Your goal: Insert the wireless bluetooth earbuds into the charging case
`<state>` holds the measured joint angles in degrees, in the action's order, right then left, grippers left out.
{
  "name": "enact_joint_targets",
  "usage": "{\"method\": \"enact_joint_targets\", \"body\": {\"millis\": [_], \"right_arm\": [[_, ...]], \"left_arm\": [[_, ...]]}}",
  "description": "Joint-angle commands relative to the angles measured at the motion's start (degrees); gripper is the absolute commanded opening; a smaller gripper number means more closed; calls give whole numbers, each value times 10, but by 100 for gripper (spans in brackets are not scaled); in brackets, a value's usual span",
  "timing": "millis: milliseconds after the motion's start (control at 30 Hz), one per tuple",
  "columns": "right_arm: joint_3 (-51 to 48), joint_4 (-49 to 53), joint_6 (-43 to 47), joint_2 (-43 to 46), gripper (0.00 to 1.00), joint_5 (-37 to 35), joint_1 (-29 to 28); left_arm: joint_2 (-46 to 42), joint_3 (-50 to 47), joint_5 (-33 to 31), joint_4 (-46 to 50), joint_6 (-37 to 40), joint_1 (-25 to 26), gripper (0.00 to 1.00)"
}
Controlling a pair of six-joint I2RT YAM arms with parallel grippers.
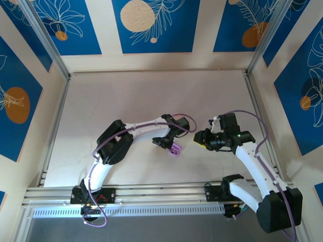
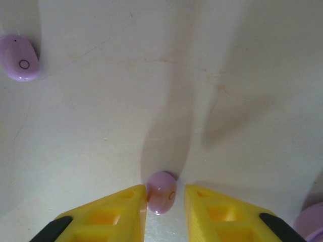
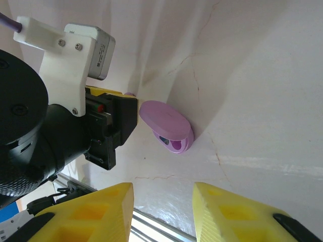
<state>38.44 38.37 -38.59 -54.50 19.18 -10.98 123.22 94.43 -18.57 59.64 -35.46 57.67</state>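
One purple earbud (image 2: 161,199) lies between fingers (image 2: 121,214) of the downward-tilted left tool (image 2: 165,194)

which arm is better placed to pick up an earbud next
Left. Its hand brackets a purple earbud, a finger on each side. The right hand is open and empty, pointed at the open purple case instead.

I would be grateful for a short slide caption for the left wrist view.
The left gripper straddles a purple earbud on the pale table; a second purple earbud lies at upper left.
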Motion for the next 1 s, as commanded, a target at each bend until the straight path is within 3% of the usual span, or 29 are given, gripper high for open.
{"method": "enact_joint_targets", "body": {"millis": [0, 967], "right_arm": [[-9, 5, 11, 12, 37, 22, 4], [-8, 3, 16, 13, 37, 33, 14]], "left_arm": [[17, 16, -15, 26, 1, 8, 26], [-7, 16, -45, 31, -8, 9, 23]]}}
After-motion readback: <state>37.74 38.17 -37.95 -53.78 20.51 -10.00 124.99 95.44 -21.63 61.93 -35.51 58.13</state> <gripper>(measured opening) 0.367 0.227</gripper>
